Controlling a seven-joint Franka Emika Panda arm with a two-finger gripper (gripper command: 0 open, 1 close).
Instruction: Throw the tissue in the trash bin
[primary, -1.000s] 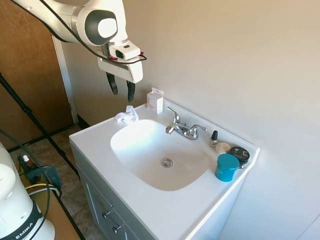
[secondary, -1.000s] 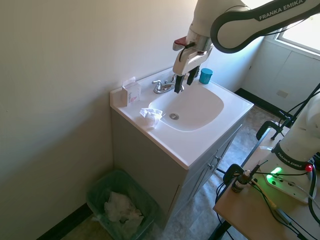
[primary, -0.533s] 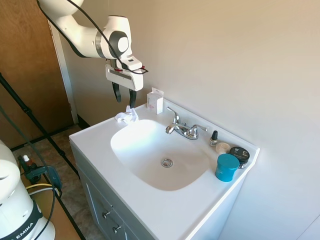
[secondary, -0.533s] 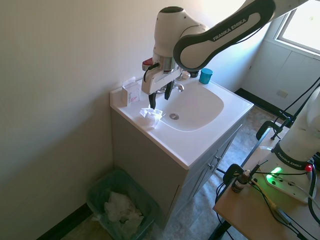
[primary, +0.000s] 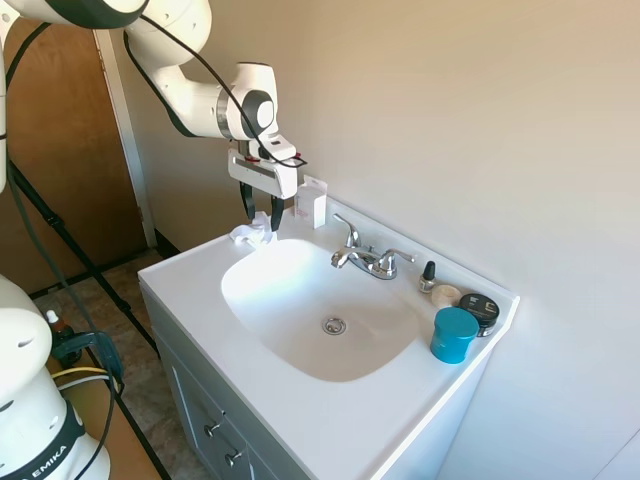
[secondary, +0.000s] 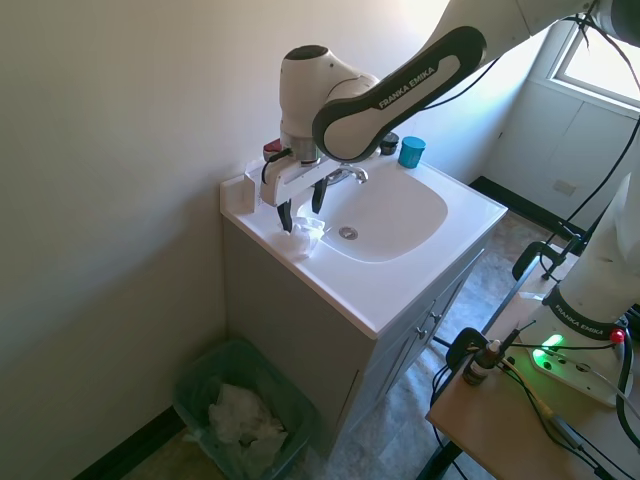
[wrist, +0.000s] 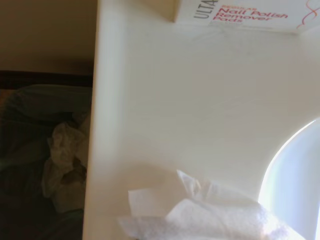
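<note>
On vanity corner, tissue (primary: 252, 236) between spread gripper (primary: 261, 222) fingers; only second exterior shows bin (secondary: 200, 385).

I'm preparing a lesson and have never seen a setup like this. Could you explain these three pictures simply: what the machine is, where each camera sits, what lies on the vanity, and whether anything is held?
The machine is a white robot arm ending in a two-finger gripper. Two pictures come from cameras standing in the room on opposite sides of the vanity. The third comes from a camera on the arm's wrist, looking down from close by.

A crumpled tissue lies on the vanity beside the sink basin. Behind it stands a white box of nail polish remover pads. By the faucet sit a teal cup and small jars.

Nothing is held: the gripper's fingers are open, just above the tissue. On the floor beside the vanity stands the trash bin.
</note>
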